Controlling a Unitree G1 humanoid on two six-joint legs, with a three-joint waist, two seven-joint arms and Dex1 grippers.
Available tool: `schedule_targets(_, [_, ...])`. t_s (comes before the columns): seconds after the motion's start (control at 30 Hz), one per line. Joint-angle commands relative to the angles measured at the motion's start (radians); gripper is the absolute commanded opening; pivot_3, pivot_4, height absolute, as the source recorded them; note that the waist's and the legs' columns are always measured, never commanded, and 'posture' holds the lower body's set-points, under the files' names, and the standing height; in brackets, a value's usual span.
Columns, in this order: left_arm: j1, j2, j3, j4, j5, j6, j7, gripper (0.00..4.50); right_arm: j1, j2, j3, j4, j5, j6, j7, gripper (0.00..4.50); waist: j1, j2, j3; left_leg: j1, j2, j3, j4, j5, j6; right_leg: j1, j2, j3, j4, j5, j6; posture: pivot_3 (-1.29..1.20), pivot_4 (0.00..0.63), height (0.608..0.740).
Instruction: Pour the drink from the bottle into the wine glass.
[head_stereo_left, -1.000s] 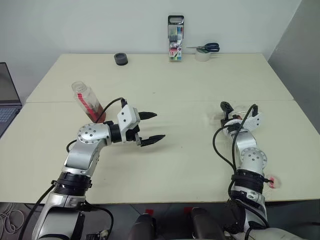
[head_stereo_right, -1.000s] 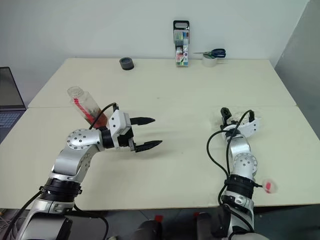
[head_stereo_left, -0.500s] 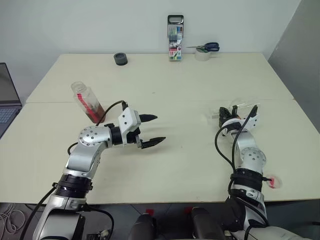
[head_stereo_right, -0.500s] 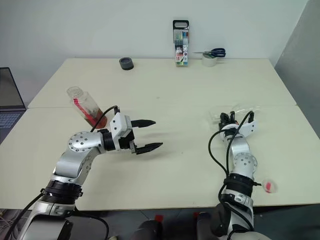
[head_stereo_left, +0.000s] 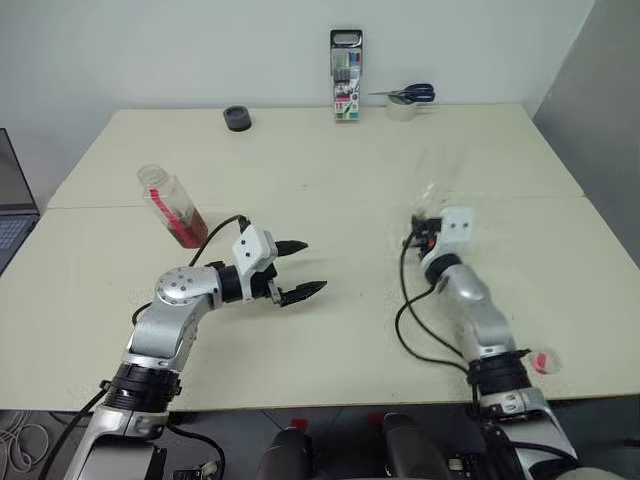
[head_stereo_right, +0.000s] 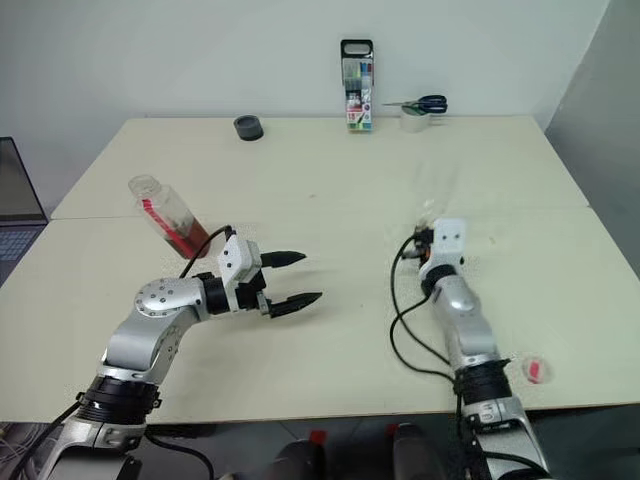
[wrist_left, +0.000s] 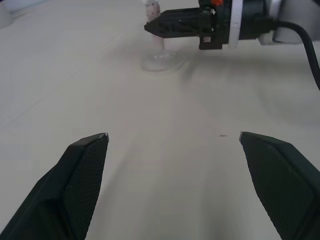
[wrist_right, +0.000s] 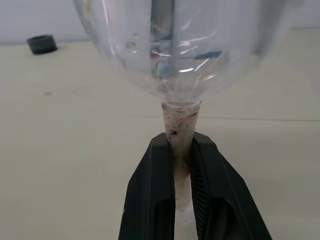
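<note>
Nearest the robot, the left gripper (head_stereo_left: 298, 270) hovers over the table (head_stereo_left: 330, 330) with its jaws spread wide and nothing between them. At about two o'clock from it, the right gripper (wrist_right: 182, 150) has its jaws pressed together on the stem of the glass (wrist_right: 180, 65), just under the bowl; the foot appears to rest on the table in the left wrist view. Farther off, at about ten o'clock from the left gripper, the bottle (head_stereo_left: 172, 205) stands uncapped with the drink (head_stereo_left: 190, 228) pooled low. The step in hand seems to be securing the glass. Next, the left gripper must likely fetch the bottle. The glass is nearly invisible from the head.
</note>
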Motion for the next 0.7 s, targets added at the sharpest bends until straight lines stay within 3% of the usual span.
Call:
schedule_targets(0.03, [0.010,0.009,0.044,-0.063,-0.035,0.037,0.028,4.50,0.042,0.009,0.022,-0.043,-0.038,-0.018,0.037,0.14,0.002,0.000,0.000,0.000,0.000,0.000,0.001,0.000,0.000,0.000,0.000,0.000,0.000,0.000,0.000,0.00,0.150,0.740])
schedule_targets(0.33, [0.038,0.014,0.093,-0.109,-0.061,0.104,0.080,4.50,0.081,0.024,0.035,-0.039,-0.098,-0.048,0.092,0.14,0.003,-0.001,-0.001,0.001,0.000,-0.002,0.000,0.000,0.000,0.001,0.000,-0.001,0.000,0.000,0.000,0.00,0.150,0.740])
schedule_targets(0.5, [0.075,0.019,0.161,-0.158,-0.066,0.137,0.151,4.50,-0.058,0.065,0.066,0.000,-0.087,-0.121,0.204,0.14,-0.006,-0.001,-0.001,0.002,0.002,-0.002,-0.001,0.000,0.000,-0.001,0.001,0.001,0.000,0.000,0.000,0.00,0.150,0.740])
schedule_targets(0.7, [0.126,0.039,0.215,-0.232,-0.082,0.176,0.198,4.50,-0.220,0.147,0.104,0.232,-0.093,-0.204,0.334,0.14,-0.001,-0.001,-0.001,0.002,0.002,-0.003,-0.002,0.000,-0.001,0.000,0.001,0.000,0.000,0.000,0.000,0.00,0.150,0.740])
